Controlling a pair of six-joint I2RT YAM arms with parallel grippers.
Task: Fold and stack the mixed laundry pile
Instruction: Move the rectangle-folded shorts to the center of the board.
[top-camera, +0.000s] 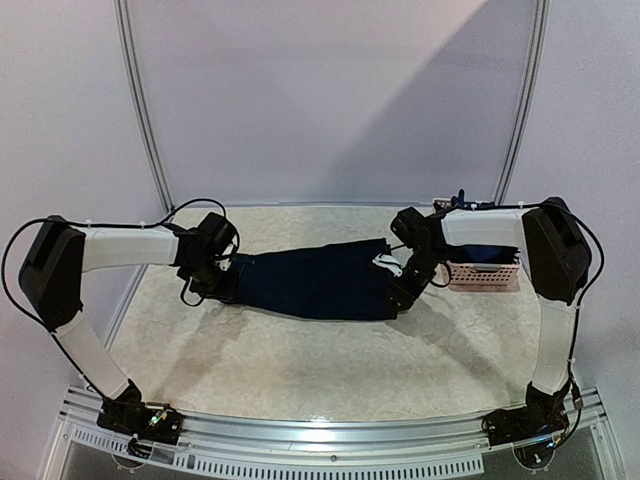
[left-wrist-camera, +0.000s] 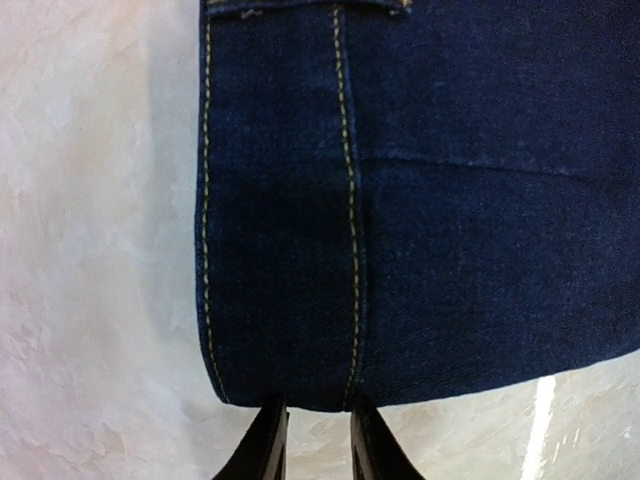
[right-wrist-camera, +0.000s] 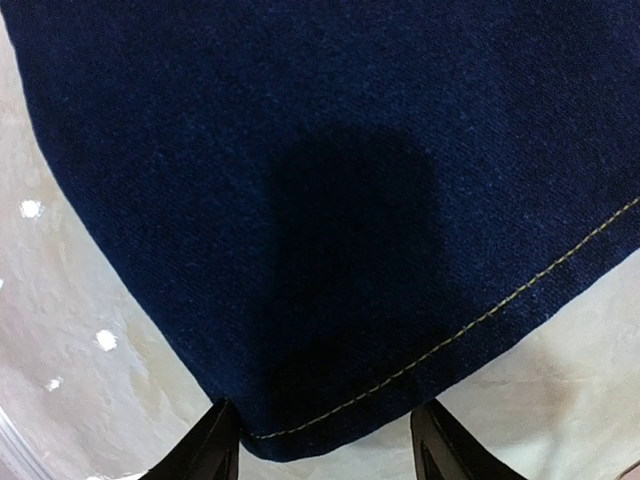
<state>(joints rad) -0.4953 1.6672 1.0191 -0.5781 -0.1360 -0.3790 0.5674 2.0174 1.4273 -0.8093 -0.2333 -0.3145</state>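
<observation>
The left gripper (left-wrist-camera: 318, 412) is sitting with jaws narrowed at the stitched hem of the dark navy denim piece (left-wrist-camera: 450, 250) (pinching or not, I cannot tell). The right gripper (right-wrist-camera: 325, 425) is standing spread wide around its corner. The garment is lying across the table (top-camera: 300, 370), mid-far.

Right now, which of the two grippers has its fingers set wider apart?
The right gripper: its fingers stand far apart, flanking a corner of the denim piece, whereas the left gripper has them close together at the hem.
</observation>
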